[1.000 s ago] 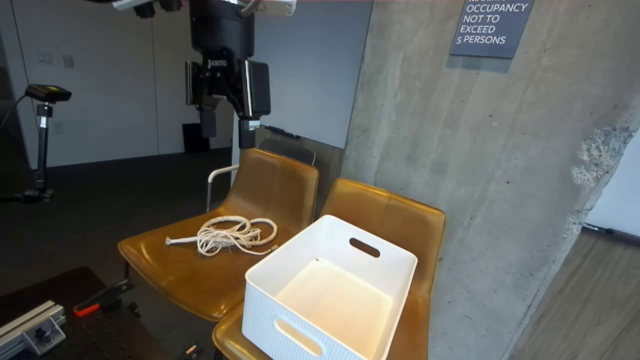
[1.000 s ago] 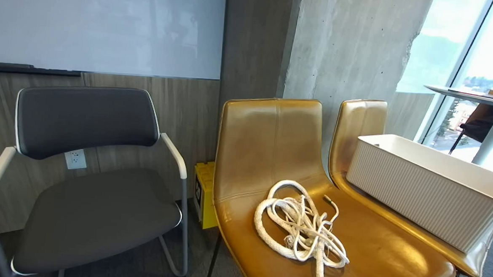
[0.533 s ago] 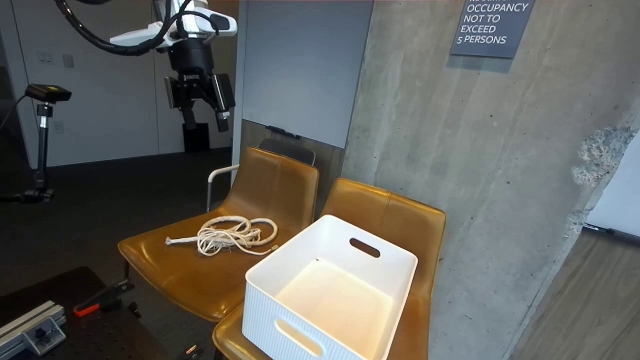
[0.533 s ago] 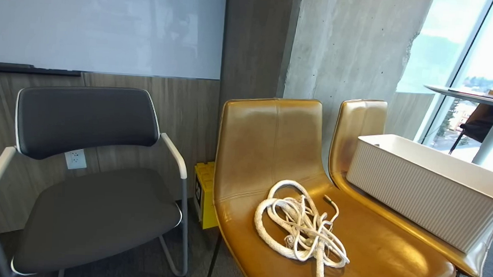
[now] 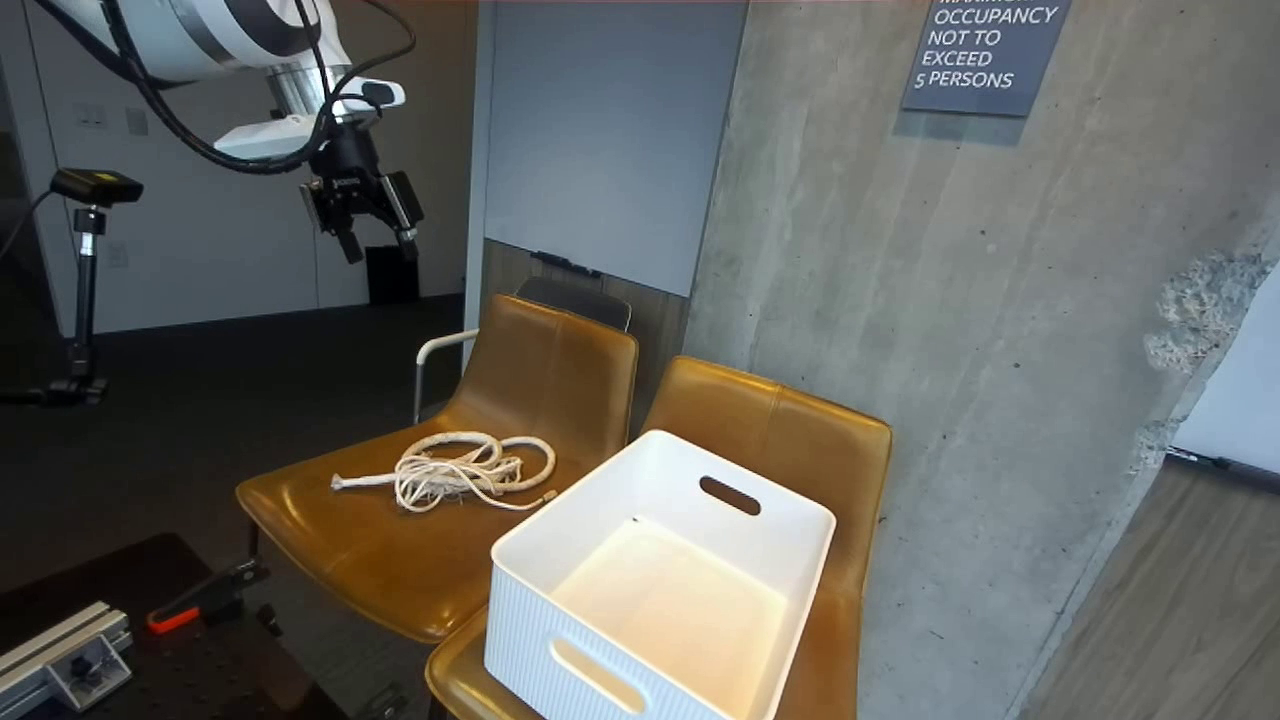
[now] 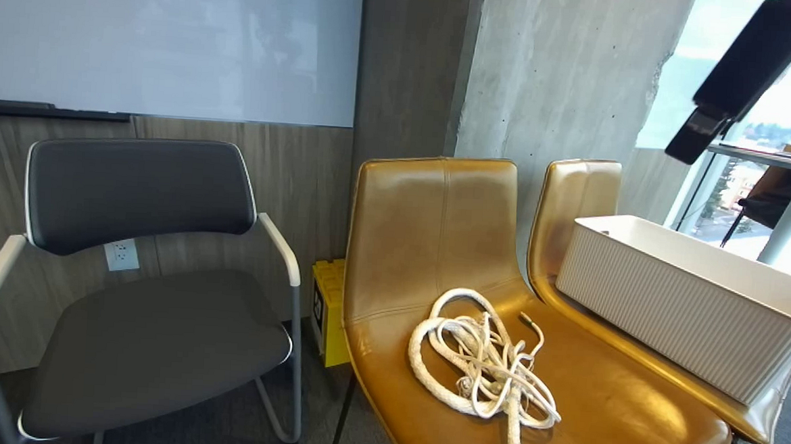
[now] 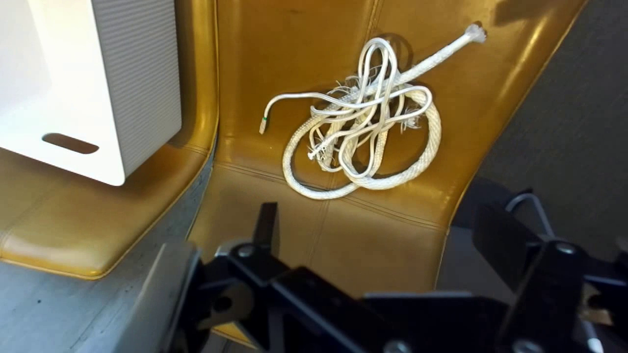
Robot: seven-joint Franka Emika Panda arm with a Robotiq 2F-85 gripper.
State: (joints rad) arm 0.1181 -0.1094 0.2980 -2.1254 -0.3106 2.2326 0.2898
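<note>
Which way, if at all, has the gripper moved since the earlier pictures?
Yes. In an exterior view, the gripper has moved toward the picture's left: earlier it partly covered the whiteboard; now it appears wholly left of it.

Hanging from the top left in an exterior view, with white arm (image 5: 155, 50) sloping down to metallic wrist (image 5: 298, 88). Trailing black cables (image 5: 250, 167) in a loose loop below the arm and back up past the wrist. Carrying black housing (image 5: 345, 152) under the wrist, tipped off vertical — with jaws pointed down and slightly right in that view, spread well apart. Showing just one of the jaws at the top right corner of an exterior view, slanted down-left, with pad (image 6: 696, 135) lowest and upper end cut off by the frame edge. Standing up from the bottom edge in the wrist view — with blurred black linkage (image 7: 319, 306) and both pads (image 7: 266, 225) set across a wide gap.
</note>
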